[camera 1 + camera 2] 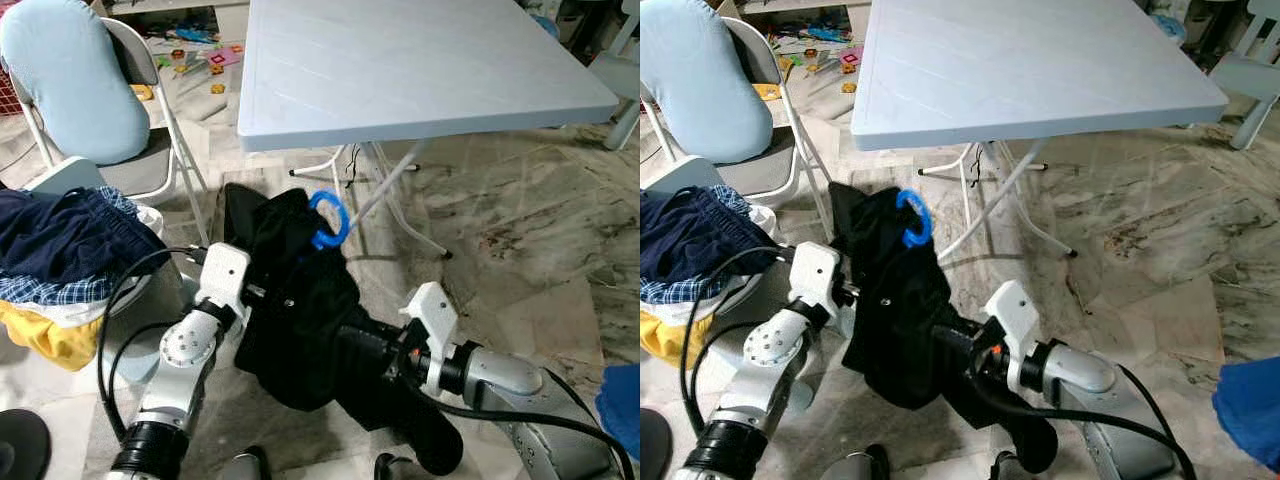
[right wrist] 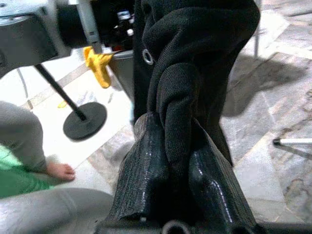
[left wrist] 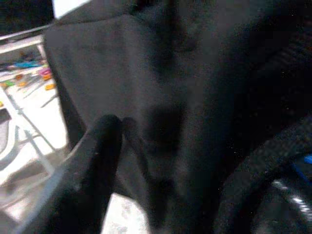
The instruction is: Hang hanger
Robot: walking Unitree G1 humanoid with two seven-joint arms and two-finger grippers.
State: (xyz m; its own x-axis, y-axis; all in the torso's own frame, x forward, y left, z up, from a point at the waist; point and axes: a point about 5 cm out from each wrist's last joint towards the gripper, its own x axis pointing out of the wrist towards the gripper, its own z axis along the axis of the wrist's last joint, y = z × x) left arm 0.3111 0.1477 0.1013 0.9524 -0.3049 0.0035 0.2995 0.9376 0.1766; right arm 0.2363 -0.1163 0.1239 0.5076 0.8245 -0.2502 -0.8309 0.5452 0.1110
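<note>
The hanger hook (image 1: 330,219) is blue, the garment (image 1: 300,300) black, the table (image 1: 400,70) pale blue, the floor (image 1: 520,230) brown marble.

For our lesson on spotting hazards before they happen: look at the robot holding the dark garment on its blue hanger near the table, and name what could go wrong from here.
1. The right gripper pinches only a fold of the black garment, not the blue hanger, so the cloth might slide off the hanger.
2. The garment's lower end droops toward the floor and could drag or snag.
3. The white table and its legs stand close ahead; the hook could catch there when lifted.
</note>
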